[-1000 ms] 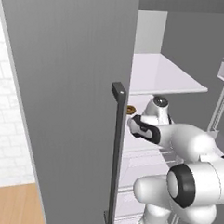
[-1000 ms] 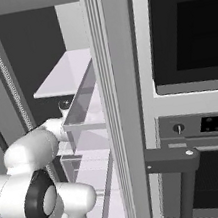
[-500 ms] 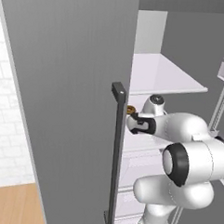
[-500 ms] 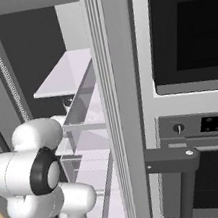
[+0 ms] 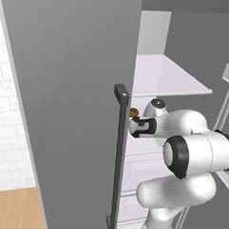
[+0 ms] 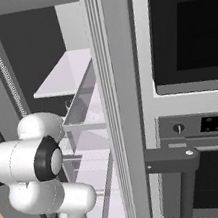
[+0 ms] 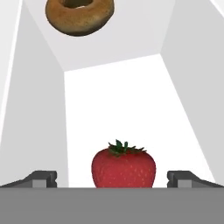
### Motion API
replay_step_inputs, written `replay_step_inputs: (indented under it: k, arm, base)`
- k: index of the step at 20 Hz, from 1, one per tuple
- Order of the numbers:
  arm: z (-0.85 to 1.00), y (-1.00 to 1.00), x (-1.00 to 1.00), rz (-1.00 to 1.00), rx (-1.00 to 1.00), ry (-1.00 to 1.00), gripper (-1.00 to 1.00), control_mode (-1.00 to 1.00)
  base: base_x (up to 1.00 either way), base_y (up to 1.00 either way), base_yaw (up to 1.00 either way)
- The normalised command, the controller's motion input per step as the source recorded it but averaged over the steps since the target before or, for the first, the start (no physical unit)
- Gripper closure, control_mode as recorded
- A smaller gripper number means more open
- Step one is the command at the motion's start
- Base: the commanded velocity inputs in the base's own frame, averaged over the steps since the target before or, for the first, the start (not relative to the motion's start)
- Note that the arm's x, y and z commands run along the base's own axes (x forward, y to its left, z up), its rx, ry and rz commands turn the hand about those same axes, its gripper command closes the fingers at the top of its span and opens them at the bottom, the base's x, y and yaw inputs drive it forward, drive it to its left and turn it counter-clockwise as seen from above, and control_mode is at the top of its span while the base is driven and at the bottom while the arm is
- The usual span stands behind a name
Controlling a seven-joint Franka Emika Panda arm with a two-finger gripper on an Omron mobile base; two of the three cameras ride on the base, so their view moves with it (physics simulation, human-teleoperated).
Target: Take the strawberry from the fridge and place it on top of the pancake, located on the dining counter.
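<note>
Two dark fingertips point(image 7: 43, 178) of the gripper point(image 7: 117, 179) stand wide apart in the hand view, one at each side, jaws open and closed on nothing. The strawberry point(image 7: 123, 168) sits between them on the white shelf floor point(image 7: 127, 109), red with a green leafy cap, clear of both tips. Farther along the same shelf, toward the top of that view, lies a brown ring-shaped donut point(image 7: 80, 16). In the left base view the white arm point(image 5: 190, 149) reaches into the open fridge point(image 5: 65, 85), its wrist just beside the donut point(image 5: 133, 111), behind the long dark door handle point(image 5: 117, 154). In the right base view a black-glass oven point(image 6: 189, 36) stands just right of the fridge door edge point(image 6: 123, 103).
</note>
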Motion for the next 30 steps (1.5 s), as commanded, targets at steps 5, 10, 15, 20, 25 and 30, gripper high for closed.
replay_step_inputs:
  k: [5, 10, 15, 20, 25, 30]
  arm:
    - [-0.02, -0.21, 0.05, 0.00, 0.00, 0.00, -1.00, -1.00]
    - [-0.07, -0.05, 0.00, 0.00, 0.00, 0.00, -1.00, -1.00]
    - [-0.16, 0.00, 0.00, 0.00, 0.00, 0.00, 1.00, -1.00]
    - [-0.02, 0.00, 0.00, 0.00, 0.00, 0.00, 1.00, -1.00]
    - [-0.01, 0.06, -0.08, 0.00, 0.00, 0.01, 1.00, -1.00]
    - [0.13, 0.00, -0.94, 0.00, 0.00, -0.03, 1.00, -1.00]
  base:
    - [0.00, 0.00, 0.00]
    - [0.00, 0.00, 0.00]
    - [0.00, 0.00, 0.00]
    - [0.00, 0.00, 0.00]
    - [0.00, 0.00, 0.00]
    - [0.00, 0.00, 0.00]
